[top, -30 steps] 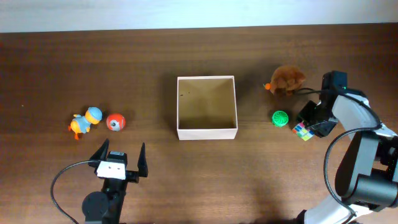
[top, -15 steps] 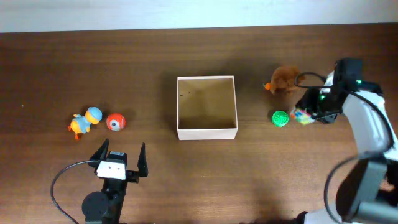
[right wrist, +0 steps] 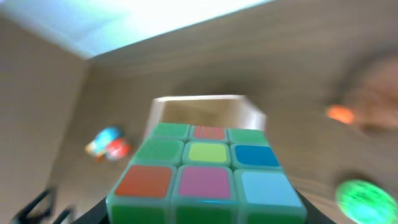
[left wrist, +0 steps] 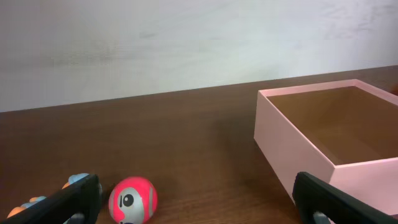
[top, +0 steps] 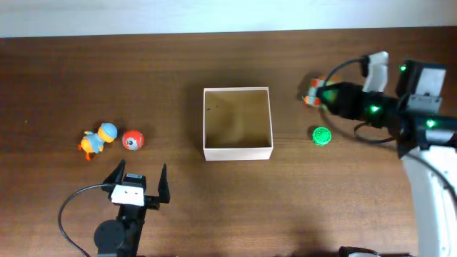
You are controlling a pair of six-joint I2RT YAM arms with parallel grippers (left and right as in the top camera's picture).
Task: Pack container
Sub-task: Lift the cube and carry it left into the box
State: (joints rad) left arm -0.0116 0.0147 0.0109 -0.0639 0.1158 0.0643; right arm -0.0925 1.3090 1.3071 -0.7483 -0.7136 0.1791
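The container (top: 238, 152), a shallow white box with a tan floor, sits mid-table and holds nothing I can see. It also shows in the left wrist view (left wrist: 292, 155) and the right wrist view (right wrist: 199, 101). My right gripper (top: 321, 94) is shut on a multicoloured puzzle cube (right wrist: 205, 171) and holds it in the air to the right of the box. My left gripper (top: 136, 184) is open and empty near the front edge. A red ball (top: 132, 140) lies between its fingers' line of sight in the left wrist view (left wrist: 132, 199).
A blue and orange duck toy (top: 96, 139) lies left of the red ball. A green ball (top: 321, 135) lies right of the box, also in the right wrist view (right wrist: 367, 196). A brown plush is mostly hidden under my right arm.
My right gripper lifted the puzzle cube off the table and carried it up and left, over the brown plush, towards the box. The left arm has not moved.
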